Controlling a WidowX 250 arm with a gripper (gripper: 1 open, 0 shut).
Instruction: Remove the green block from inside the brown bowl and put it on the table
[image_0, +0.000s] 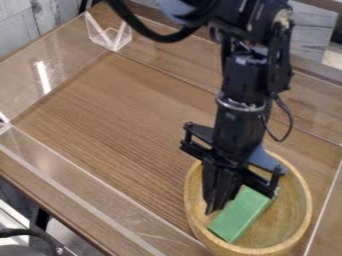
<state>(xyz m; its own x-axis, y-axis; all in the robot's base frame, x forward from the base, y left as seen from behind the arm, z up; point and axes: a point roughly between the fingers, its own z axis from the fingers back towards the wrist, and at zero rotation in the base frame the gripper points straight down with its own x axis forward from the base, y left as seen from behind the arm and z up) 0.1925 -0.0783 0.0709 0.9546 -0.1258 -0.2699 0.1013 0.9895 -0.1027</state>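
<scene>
The table (120, 110) is carrying the bowl (297, 228) near its front right corner. The arm (251, 80) is reaching down into the bowl from above. The gripper (235, 198) is pointing steeply downward, fingers on either side of the upper end of the block (243, 215). The block is resting inside the bowl, lower end toward the bowl's front wall.
</scene>
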